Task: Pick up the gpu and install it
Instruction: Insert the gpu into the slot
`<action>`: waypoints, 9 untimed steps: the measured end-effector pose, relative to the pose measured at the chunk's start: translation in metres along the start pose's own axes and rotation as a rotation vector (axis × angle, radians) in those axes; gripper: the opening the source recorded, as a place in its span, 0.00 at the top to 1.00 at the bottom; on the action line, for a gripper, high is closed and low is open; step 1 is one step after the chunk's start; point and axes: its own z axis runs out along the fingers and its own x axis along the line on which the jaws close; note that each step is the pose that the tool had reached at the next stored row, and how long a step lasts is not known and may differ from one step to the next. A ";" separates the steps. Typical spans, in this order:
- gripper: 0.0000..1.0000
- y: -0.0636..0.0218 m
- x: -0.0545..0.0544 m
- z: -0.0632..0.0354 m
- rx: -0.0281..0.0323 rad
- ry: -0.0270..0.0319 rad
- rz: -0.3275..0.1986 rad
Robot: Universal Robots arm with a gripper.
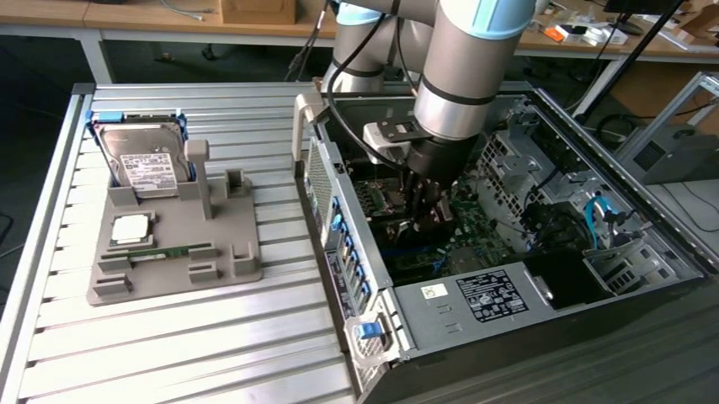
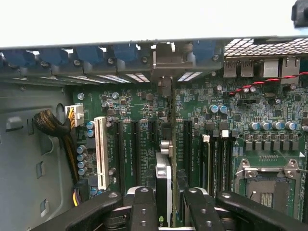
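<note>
Gripper (image 2: 168, 207) is closed on the gpu (image 2: 162, 175), held edge-down over the motherboard (image 2: 216, 94), its long axis parallel to the black expansion slots (image 2: 136, 149) just beneath.

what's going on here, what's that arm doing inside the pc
The robot arm reaches into the open computer case, its gripper shut on the gpu, held edge-on over the slots of the motherboard. Whether the card is seated cannot be told. On the grey holder at the exterior view's left, the hard drive and memory stick sit.
</note>
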 end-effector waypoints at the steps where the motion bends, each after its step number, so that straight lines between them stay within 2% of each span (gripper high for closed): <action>1: 0.73 0.0000 0.000 0.0000 0.0000 0.0000 0.001; 5: 0.73 -0.0001 0.000 -0.0001 -0.0005 0.0001 0.007; 6: 0.73 -0.0002 0.000 -0.0001 -0.0007 -0.0056 0.007; 7: 0.73 -0.0001 0.000 0.0000 -0.0010 -0.0172 0.007; 8: 0.73 -0.0001 0.000 0.0000 -0.0011 -0.0246 0.008; 9: 0.73 -0.0001 0.000 -0.0001 -0.0013 -0.0291 0.008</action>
